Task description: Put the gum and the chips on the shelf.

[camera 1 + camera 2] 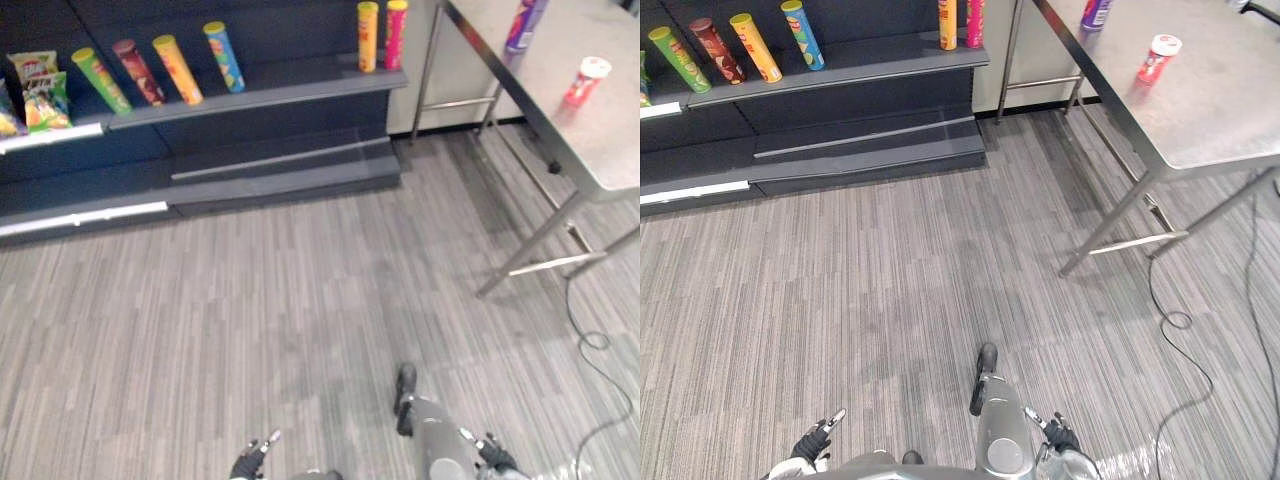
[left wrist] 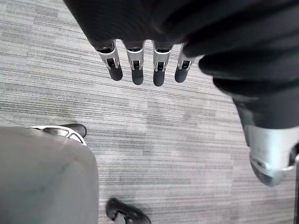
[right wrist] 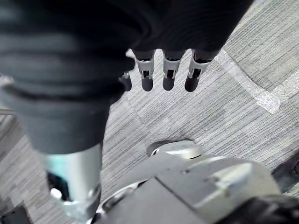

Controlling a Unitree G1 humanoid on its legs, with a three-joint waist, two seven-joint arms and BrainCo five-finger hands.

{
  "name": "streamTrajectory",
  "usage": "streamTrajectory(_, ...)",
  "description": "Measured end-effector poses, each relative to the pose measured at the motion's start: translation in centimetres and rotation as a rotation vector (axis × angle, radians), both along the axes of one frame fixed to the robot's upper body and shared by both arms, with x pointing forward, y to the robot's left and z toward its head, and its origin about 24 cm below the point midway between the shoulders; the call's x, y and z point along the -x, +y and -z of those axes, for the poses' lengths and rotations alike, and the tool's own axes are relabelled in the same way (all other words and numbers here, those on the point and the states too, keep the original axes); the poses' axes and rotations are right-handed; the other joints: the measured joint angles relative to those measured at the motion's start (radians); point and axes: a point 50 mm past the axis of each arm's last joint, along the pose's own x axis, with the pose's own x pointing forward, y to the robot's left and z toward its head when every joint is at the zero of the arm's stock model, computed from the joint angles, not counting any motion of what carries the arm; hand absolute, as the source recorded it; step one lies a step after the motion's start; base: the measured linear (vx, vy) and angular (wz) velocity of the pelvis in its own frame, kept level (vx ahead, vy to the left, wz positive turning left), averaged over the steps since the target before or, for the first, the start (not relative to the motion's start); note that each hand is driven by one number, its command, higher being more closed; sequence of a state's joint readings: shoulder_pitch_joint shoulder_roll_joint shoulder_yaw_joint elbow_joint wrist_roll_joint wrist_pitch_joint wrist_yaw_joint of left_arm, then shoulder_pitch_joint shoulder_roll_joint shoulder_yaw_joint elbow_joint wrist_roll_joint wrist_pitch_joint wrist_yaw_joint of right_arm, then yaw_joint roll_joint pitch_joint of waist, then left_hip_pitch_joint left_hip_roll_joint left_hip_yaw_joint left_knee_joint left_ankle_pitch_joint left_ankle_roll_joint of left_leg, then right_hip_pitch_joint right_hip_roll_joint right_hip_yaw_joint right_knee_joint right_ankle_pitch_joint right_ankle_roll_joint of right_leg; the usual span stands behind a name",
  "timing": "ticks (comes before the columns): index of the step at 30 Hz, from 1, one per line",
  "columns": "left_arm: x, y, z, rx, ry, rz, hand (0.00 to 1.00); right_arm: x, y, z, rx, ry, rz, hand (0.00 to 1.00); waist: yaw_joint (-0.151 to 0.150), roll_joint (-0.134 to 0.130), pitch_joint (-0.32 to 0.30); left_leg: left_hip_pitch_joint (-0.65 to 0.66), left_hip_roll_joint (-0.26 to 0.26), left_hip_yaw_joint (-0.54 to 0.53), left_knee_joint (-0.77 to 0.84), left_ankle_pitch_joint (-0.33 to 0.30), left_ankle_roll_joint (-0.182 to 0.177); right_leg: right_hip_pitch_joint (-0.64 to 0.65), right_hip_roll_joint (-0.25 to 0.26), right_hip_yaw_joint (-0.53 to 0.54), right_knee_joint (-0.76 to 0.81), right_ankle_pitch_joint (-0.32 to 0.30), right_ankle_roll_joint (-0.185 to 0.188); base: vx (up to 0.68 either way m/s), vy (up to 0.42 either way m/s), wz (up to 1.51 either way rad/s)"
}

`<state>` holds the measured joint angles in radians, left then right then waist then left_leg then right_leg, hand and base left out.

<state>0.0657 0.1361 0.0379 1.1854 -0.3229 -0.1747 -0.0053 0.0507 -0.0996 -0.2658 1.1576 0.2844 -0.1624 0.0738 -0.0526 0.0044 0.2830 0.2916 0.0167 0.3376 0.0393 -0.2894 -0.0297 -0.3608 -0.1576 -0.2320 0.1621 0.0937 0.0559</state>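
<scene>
A purple chips can (image 1: 525, 25) and a small red gum tub with a white lid (image 1: 586, 80) stand on the steel table (image 1: 600, 150) at the far right. The dark shelf (image 1: 270, 93) runs along the far left. My left hand (image 1: 252, 462) and right hand (image 1: 492, 455) hang low at the near edge of the eye views, far from the table and the shelf. In its wrist view the left hand (image 2: 136, 60) has straight fingers over bare floor and holds nothing. The right hand (image 3: 169, 70) looks the same, open and empty.
Several chips cans lean on the shelf, a green one (image 1: 100, 80) to a blue one (image 1: 224, 56), with a yellow (image 1: 367, 35) and a pink can (image 1: 396, 33) upright at its right end. Snack bags (image 1: 42, 90) sit further left. Grey plank floor (image 1: 300, 300) lies between.
</scene>
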Motion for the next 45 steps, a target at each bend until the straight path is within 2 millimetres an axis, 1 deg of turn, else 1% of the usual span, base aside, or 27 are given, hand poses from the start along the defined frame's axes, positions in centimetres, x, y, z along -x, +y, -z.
streamTrajectory(1, 0.0, -0.4, 0.1, 0.007, 0.004, 0.003, 0.00, 0.2, -0.1, 0.0, 0.001, 0.005, 0.006, 0.00, 0.002, 0.030, 0.001, 0.029, 0.020, -0.007, -0.002, -0.003, -0.020, -0.006, 0.016, 0.009, 0.061, 0.043, -0.050, 0.50, -0.255, 0.11)
streamTrajectory(3, 0.0, -1.6, 0.3, 0.035, 0.003, 0.004, 0.00, 0.1, -0.8, -0.1, 0.019, 0.001, 0.007, 0.00, -0.002, 0.060, -0.006, 0.032, 0.055, -0.017, 0.019, 0.027, -0.056, -0.027, 0.038, -0.003, 0.148, -0.055, -0.065, 0.46, -0.269, -0.04)
streamTrajectory(5, -0.4, -1.8, 0.2, 0.039, -0.004, 0.013, 0.00, 0.4, -0.8, -0.1, 0.016, 0.007, 0.012, 0.00, -0.002, 0.068, -0.012, 0.033, 0.079, -0.024, 0.072, 0.070, -0.079, -0.021, 0.045, -0.010, 0.214, -0.124, -0.069, 0.43, -0.271, 0.00)
streamTrajectory(8, -1.6, -2.1, 0.0, 0.049, -0.033, 0.023, 0.00, 0.7, -1.0, 0.0, 0.017, 0.016, 0.032, 0.00, -0.002, 0.066, -0.013, -0.083, 0.147, -0.084, 0.396, 0.133, -0.145, 0.038, 0.054, -0.028, 0.242, -0.205, -0.078, 0.34, -0.216, 0.11)
streamTrajectory(9, -2.3, -2.2, -0.1, 0.056, -0.052, 0.025, 0.00, 0.7, -1.1, 0.0, 0.017, 0.018, 0.031, 0.00, -0.002, 0.065, -0.013, -0.169, 0.176, -0.120, 0.581, 0.225, -0.165, 0.067, 0.058, -0.032, 0.242, -0.227, -0.084, 0.34, -0.157, 0.01)
streamTrajectory(10, -2.7, -2.8, -0.2, 0.077, -0.070, 0.009, 0.00, 0.7, -0.8, 0.0, 0.011, 0.017, 0.030, 0.00, 0.000, 0.053, -0.005, -0.243, 0.206, -0.133, 0.751, 0.260, -0.173, 0.099, 0.063, -0.029, 0.241, -0.250, -0.093, 0.34, -0.142, -0.04)
streamTrajectory(11, -3.0, -2.7, -0.3, 0.082, -0.083, 0.003, 0.00, 0.6, -0.8, 0.0, 0.011, 0.012, 0.031, 0.00, -0.001, 0.055, -0.006, -0.280, 0.227, -0.125, 0.825, 0.244, -0.170, 0.118, 0.070, -0.027, 0.241, -0.267, -0.100, 0.30, -0.094, -0.12)
streamTrajectory(13, -3.4, -2.3, -0.6, 0.078, -0.116, -0.016, 0.00, 0.6, -0.6, 0.0, 0.005, 0.012, 0.036, 0.00, 0.006, 0.044, -0.001, -0.386, 0.255, -0.080, 0.950, 0.136, -0.126, 0.196, 0.079, -0.010, 0.234, -0.304, -0.106, 0.29, -0.045, -0.18)
streamTrajectory(16, -4.0, -2.2, -1.0, 0.091, -0.163, -0.050, 0.00, 0.8, -0.7, 0.0, 0.007, 0.014, 0.054, 0.00, 0.038, 0.039, -0.001, -0.487, 0.256, -0.036, 0.874, 0.081, -0.086, 0.245, 0.078, 0.025, 0.228, -0.330, -0.094, 0.26, 0.031, -0.38)
streamTrajectory(19, -4.3, -2.1, -1.2, 0.091, -0.193, -0.054, 0.00, 0.4, -0.7, -0.1, 0.006, -0.006, 0.057, 0.00, 0.055, 0.031, -0.003, -0.531, 0.234, -0.051, 0.496, 0.092, -0.058, 0.268, 0.069, 0.089, 0.230, -0.360, -0.060, 0.28, 0.195, -0.68)
streamTrajectory(20, -4.3, -2.0, -1.2, 0.086, -0.189, -0.048, 0.00, 0.3, -0.6, -0.1, 0.006, -0.008, 0.055, 0.00, 0.054, 0.024, -0.006, -0.530, 0.209, -0.094, 0.294, 0.131, -0.061, 0.271, 0.051, 0.129, 0.242, -0.382, -0.037, 0.29, 0.288, -0.66)
streamTrajectory(22, -4.2, -2.0, -1.1, 0.087, -0.180, -0.045, 0.00, 0.3, -0.7, -0.1, 0.008, -0.007, 0.054, 0.00, 0.052, 0.028, -0.011, -0.528, 0.197, -0.133, 0.138, 0.178, -0.086, 0.288, 0.033, 0.168, 0.244, -0.405, -0.002, 0.39, 0.385, -0.60)
streamTrajectory(24, -4.1, -1.8, -1.1, 0.080, -0.174, -0.032, 0.00, 0.7, -0.6, 0.0, 0.004, 0.013, 0.053, 0.00, 0.054, 0.020, -0.016, -0.516, 0.183, -0.128, 0.137, 0.269, -0.096, 0.315, 0.010, 0.215, 0.230, -0.434, 0.038, 0.41, 0.429, -0.52)
streamTrajectory(26, -3.7, -1.4, -0.9, 0.067, -0.154, -0.025, 0.00, 1.2, -0.2, 0.3, -0.013, 0.035, 0.055, 0.00, 0.052, -0.007, -0.052, -0.518, 0.139, -0.115, 0.185, 0.265, -0.065, 0.356, -0.027, 0.249, 0.150, -0.431, 0.041, 0.40, 0.378, -0.41)
streamTrajectory(27, -3.5, -0.6, -1.0, 0.045, -0.140, -0.018, 0.00, 1.2, 0.7, 0.5, -0.037, 0.043, 0.056, 0.00, 0.051, -0.040, -0.076, -0.527, 0.110, -0.095, 0.214, 0.220, -0.042, 0.367, -0.056, 0.277, 0.124, -0.390, 0.051, 0.54, 0.419, -0.22)
streamTrajectory(29, -3.4, -0.2, -1.0, 0.032, -0.129, -0.004, 0.00, 1.4, 1.3, 0.7, -0.058, 0.044, 0.080, 0.00, 0.045, -0.066, -0.092, -0.514, 0.080, -0.072, 0.228, 0.194, -0.015, 0.359, -0.084, 0.309, 0.133, -0.320, 0.078, 0.49, 0.351, -0.21)
streamTrajectory(32, -2.8, -0.1, -0.7, 0.030, -0.098, -0.001, 0.00, 1.2, 1.2, 0.6, -0.056, 0.038, 0.078, 0.00, 0.051, -0.063, -0.094, -0.411, 0.061, -0.013, 0.225, 0.162, 0.031, 0.259, -0.093, 0.370, 0.405, -0.176, 0.107, 0.38, 0.274, -0.50)
streamTrajectory(33, -2.5, -0.4, -0.6, 0.032, -0.082, 0.021, 0.00, 1.0, 1.1, 0.6, -0.049, 0.032, 0.069, 0.00, 0.036, -0.056, -0.091, -0.348, 0.056, 0.007, 0.210, 0.146, 0.045, 0.208, -0.099, 0.363, 0.539, -0.061, 0.109, 0.40, 0.281, -0.26)
streamTrajectory(35, -2.1, -0.8, -0.4, 0.023, -0.061, 0.079, 0.00, 0.8, 0.9, 0.5, -0.042, 0.023, 0.061, 0.00, 0.020, -0.041, -0.082, -0.247, 0.043, 0.021, 0.156, 0.129, 0.065, 0.141, -0.123, 0.291, 0.729, -0.047, 0.103, 0.33, 0.198, -0.21)
streamTrajectory(37, -1.8, -1.2, -0.2, 0.029, -0.050, 0.099, 0.00, 0.4, 0.2, 0.2, -0.014, 0.015, 0.020, 0.00, 0.023, -0.017, -0.076, -0.127, 0.046, 0.054, 0.073, 0.129, 0.064, 0.074, -0.137, 0.083, 0.834, -0.175, 0.047, 0.33, 0.135, -0.28)
streamTrajectory(38, -1.7, -1.3, -0.2, 0.030, -0.048, 0.098, 0.00, 0.2, 0.1, 0.1, -0.009, 0.009, 0.013, 0.00, 0.023, -0.013, -0.077, -0.112, 0.046, 0.063, 0.065, 0.129, 0.064, 0.064, -0.144, 0.019, 0.825, -0.196, 0.028, 0.32, 0.064, -0.17)
streamTrajectory(40, -1.7, -1.2, -0.2, 0.031, -0.048, 0.091, 0.00, -0.4, 0.1, -0.1, 0.002, -0.011, -0.016, 0.00, 0.021, -0.012, -0.076, -0.090, 0.049, 0.069, 0.065, 0.129, 0.064, 0.053, -0.141, -0.141, 0.704, -0.223, -0.004, 0.29, -0.009, -0.07)
streamTrajectory(41, -1.6, -1.3, -0.2, 0.034, -0.048, 0.084, 0.00, -0.6, 0.1, -0.1, 0.003, -0.013, -0.027, 0.00, 0.022, -0.013, -0.076, -0.083, 0.045, 0.078, 0.065, 0.128, 0.061, 0.058, -0.124, -0.241, 0.544, -0.212, -0.009, 0.33, -0.064, -0.07)
streamTrajectory(42, -1.6, -1.1, -0.2, 0.034, -0.052, 0.077, 0.00, -0.5, 0.3, -0.1, 0.001, -0.009, -0.034, 0.00, 0.024, -0.022, -0.078, -0.075, 0.032, 0.089, 0.064, 0.122, 0.046, 0.075, -0.102, -0.309, 0.382, -0.104, -0.041, 0.34, -0.080, -0.22)
streamTrajectory(43, -1.7, -1.2, -0.2, 0.042, -0.057, 0.056, 0.00, -0.8, 0.2, -0.2, 0.006, -0.012, -0.050, 0.00, 0.027, -0.016, -0.077, -0.060, 0.026, 0.093, 0.063, 0.108, 0.023, 0.110, -0.088, -0.369, 0.327, -0.131, -0.130, 0.43, -0.081, -0.61)
streamTrajectory(44, -1.5, -2.1, 0.0, 0.068, -0.047, 0.049, 0.00, -1.7, -0.5, -0.5, 0.027, -0.032, -0.062, 0.00, 0.028, 0.025, -0.078, -0.065, 0.053, 0.113, 0.077, 0.100, 0.007, 0.127, -0.049, -0.381, 0.267, -0.134, -0.137, 0.38, -0.065, -0.76)
streamTrajectory(45, -1.4, -2.9, 0.1, 0.086, -0.046, 0.056, 0.00, -2.2, -0.6, -0.7, 0.035, -0.046, -0.070, 0.00, 0.022, 0.035, -0.066, -0.071, 0.057, 0.125, 0.087, 0.095, -0.014, 0.147, -0.031, -0.389, 0.226, -0.137, -0.141, 0.36, -0.054, -0.74)
